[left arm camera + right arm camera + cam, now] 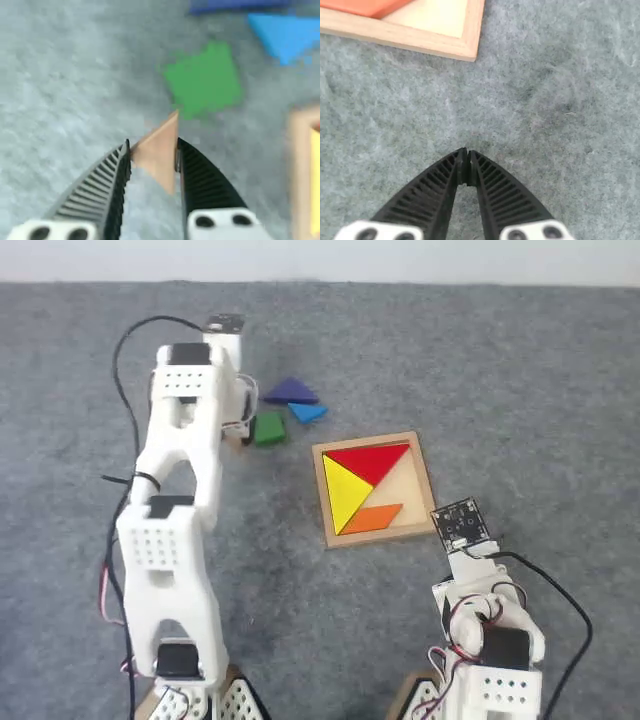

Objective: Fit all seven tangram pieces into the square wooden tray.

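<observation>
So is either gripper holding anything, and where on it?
The left gripper pinches the tan piece by opposite sides; the right gripper holds nothing.

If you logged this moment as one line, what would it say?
left pincer: shut on tan piece | right pincer: shut, empty | tray: partly filled

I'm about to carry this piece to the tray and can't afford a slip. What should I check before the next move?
1. Left tool grip: ok, shut on the tan piece.
2. Tan piece free of the green square: cannot tell; its tip meets the square's edge in the left wrist view.
3. Room in the tray: ok, bare floor beside the orange piece.
4. Right tool out of the way: ok, shut, over the mat off the tray's corner.
5. All pieces in: not ok; the dark blue triangle, light blue triangle and green square lie outside.
</observation>
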`<state>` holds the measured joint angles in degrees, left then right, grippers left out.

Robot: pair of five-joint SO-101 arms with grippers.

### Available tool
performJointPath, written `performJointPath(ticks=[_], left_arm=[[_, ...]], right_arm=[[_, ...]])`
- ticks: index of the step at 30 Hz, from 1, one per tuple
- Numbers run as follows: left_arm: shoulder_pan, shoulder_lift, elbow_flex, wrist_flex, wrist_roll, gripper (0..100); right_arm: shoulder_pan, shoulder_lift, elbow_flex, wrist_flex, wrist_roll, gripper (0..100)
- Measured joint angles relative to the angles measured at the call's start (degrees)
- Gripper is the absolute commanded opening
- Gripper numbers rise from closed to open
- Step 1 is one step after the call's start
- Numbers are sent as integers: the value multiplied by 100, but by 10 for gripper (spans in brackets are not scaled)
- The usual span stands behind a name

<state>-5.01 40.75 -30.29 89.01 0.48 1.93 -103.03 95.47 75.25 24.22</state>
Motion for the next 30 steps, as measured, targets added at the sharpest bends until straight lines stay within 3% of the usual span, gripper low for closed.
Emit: performJointPath(ticks=[6, 13, 22, 30], left_arm=[[1002, -1688, 1978, -527, -18, 36], [2462, -3174, 4246, -2163, -35, 37], [2919, -2813, 4378, -3288, -1073, 37], [3323, -2075, 4273, -3437, -2523, 37]], right_arm=[[0, 0, 0, 0, 0, 8], [0, 0, 0, 0, 0, 8], [0, 0, 0, 0, 0, 8], [0, 0, 0, 0, 0, 8]])
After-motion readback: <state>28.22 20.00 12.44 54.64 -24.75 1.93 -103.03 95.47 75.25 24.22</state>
